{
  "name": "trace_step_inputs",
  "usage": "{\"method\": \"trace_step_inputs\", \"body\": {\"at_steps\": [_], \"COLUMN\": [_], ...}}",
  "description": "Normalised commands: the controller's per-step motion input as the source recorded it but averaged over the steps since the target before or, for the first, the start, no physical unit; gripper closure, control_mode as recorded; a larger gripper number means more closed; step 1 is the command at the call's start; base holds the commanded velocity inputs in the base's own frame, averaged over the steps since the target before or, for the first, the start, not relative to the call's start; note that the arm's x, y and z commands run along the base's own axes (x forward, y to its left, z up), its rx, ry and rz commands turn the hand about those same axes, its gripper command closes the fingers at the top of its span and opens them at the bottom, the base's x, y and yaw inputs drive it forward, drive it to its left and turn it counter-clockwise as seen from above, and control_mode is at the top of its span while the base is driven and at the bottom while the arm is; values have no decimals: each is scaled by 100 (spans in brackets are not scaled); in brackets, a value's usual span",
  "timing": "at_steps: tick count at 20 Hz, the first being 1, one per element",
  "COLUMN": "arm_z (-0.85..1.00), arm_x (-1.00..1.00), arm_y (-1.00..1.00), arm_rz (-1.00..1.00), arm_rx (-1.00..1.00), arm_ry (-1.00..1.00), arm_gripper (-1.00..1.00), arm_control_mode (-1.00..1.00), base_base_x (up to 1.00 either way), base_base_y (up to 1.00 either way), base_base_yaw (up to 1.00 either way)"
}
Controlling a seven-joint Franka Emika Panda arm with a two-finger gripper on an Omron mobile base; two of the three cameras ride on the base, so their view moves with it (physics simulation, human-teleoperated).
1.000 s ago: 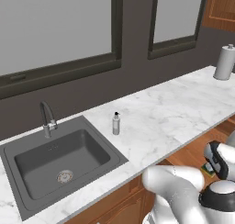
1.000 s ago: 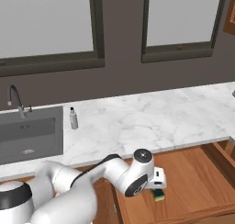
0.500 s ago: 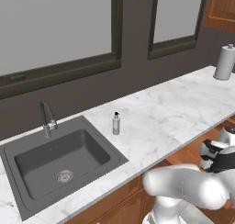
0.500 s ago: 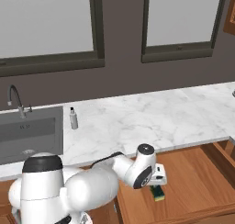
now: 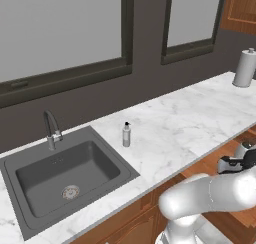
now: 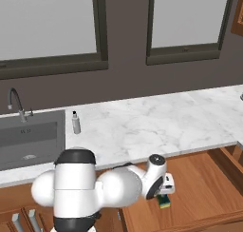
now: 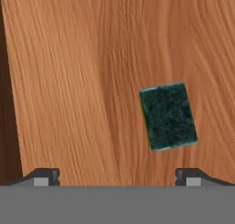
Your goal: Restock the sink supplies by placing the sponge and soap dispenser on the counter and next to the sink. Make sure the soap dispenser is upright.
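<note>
Hand view: sponge [image 7: 168,116], dark green scrub face up

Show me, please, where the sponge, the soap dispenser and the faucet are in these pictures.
sponge [image 7: 168,116], hand view, middle of its dark green scrub face.
soap dispenser [image 5: 126,135], left base view, its pale grey body.
faucet [image 5: 50,129], left base view, its upright metal neck.

sponge [image 7: 168,116]: dark green, speckled
soap dispenser [image 5: 126,134]: pale grey, black pump
counter [image 5: 190,123]: white marble, grey veins
sink [image 5: 65,175]: dark grey
</note>
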Motion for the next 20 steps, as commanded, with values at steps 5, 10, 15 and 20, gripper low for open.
{"method": "trace_step_inputs", "body": {"at_steps": [5,10,15,20], "arm_z": [-6,-21,-52,-30], "arm_x": [18,20,13,13], "arm_y": [-28,-16,-2,-1], "arm_rz": [5,1,0,0], "arm_rx": [6,2,0,0], "arm_ry": [0,0,0,0], "arm_gripper": [-100,-100,-100,-100], "arm_control_mode": [-100,-100,-100,-100], "base_base_x": [0,0,0,0], "base_base_y": [0,0,0,0], "base_base_yaw": [0,0,0,0]}}
